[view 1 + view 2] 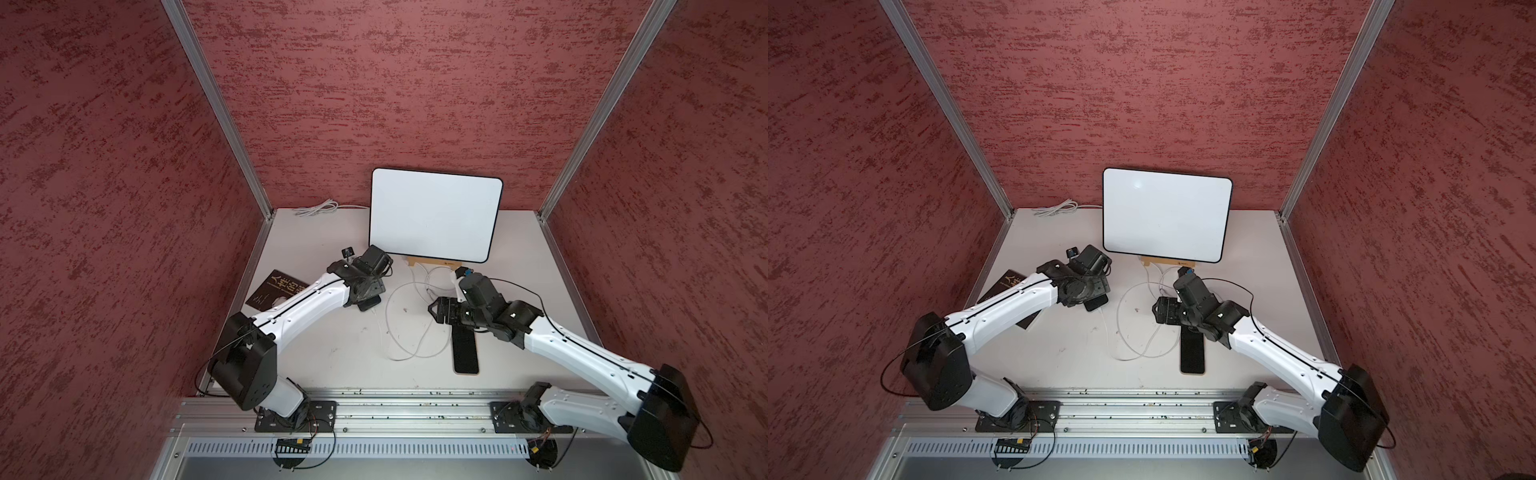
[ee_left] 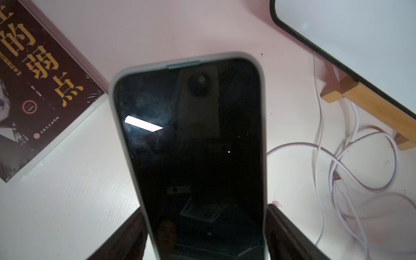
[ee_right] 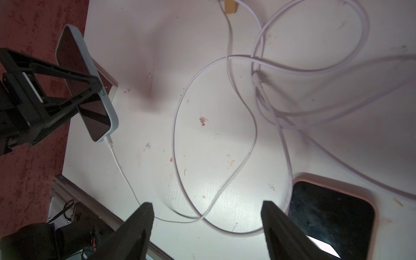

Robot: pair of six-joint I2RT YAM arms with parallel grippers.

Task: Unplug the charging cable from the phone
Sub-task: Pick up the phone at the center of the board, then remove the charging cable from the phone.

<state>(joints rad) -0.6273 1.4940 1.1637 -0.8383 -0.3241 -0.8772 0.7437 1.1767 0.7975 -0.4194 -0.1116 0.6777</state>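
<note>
clamping the phone by its long edges, the left gripper has its jaws closed on the pale blue case. the dark screen faces the wrist camera. the charging cable is plugged into the port at the phone's end, with the white connector fully seated. its thin lead drops to the table and curls into a loose loop.

in both top views the phone shows only as a dark corner under the left gripper. it sits at nine o'clock from the right gripper, well apart, with the cable's loop lying between them. the right gripper hovers above the table with its jaws wide and nothing between them, over the spot where the lead crosses a lilac cable.

a second phone in a pink case lies flat, screen up, at five o'clock from the right gripper. a book lies at nine o'clock from the held phone. a white board leans on a wooden stand at the table's twelve o'clock.
</note>
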